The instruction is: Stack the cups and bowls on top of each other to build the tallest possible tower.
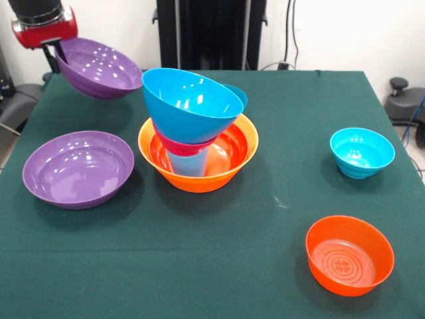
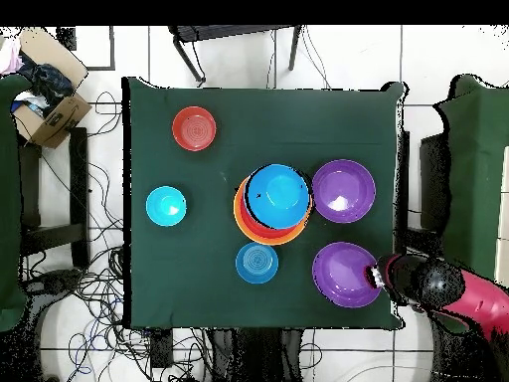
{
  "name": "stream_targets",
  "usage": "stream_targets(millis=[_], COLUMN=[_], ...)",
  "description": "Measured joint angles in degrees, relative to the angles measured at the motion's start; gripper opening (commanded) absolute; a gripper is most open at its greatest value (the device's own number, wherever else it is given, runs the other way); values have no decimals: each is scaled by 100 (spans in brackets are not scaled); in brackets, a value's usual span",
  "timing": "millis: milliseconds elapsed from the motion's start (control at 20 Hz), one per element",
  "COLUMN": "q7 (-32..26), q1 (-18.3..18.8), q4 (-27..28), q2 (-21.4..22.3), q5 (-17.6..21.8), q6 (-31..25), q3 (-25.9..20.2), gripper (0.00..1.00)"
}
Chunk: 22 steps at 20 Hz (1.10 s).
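Note:
My gripper point(image 1: 56, 48) is shut on the rim of a purple bowl point(image 1: 98, 68) and holds it tilted above the table's far left corner; it also shows in the overhead view point(image 2: 378, 278) with that bowl point(image 2: 344, 274). The tower stands mid-table: a large orange bowl point(image 1: 199, 174) as base, a light blue cup point(image 1: 188, 163) inside it, a magenta bowl point(image 1: 179, 143) on the cup, and a blue bowl point(image 1: 191, 103) tilted on top. A second purple bowl point(image 1: 78, 167) rests on the table left of the tower.
A cyan bowl point(image 1: 362, 151) and a red-orange bowl point(image 1: 349, 254) sit apart at the right. A smaller blue bowl point(image 2: 256, 263) sits behind the tower, partly hidden in the front view. A cardboard box point(image 2: 45, 109) stands off the table.

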<state>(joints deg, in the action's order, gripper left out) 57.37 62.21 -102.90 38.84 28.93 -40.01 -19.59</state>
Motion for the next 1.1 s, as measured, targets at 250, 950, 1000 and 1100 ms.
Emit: stream_targets(millis=[250,950,1000,1100], q7=[0,0,0,0], q1=[-7,-341,-370,-484], q4=[-1,-14,-18,-37], q2=[117,360,377,426], q5=[1,333,340,347], q6=[-17,-15,-15,-15], q3=[10,253,274,369], gripper=[0,0,0,0])
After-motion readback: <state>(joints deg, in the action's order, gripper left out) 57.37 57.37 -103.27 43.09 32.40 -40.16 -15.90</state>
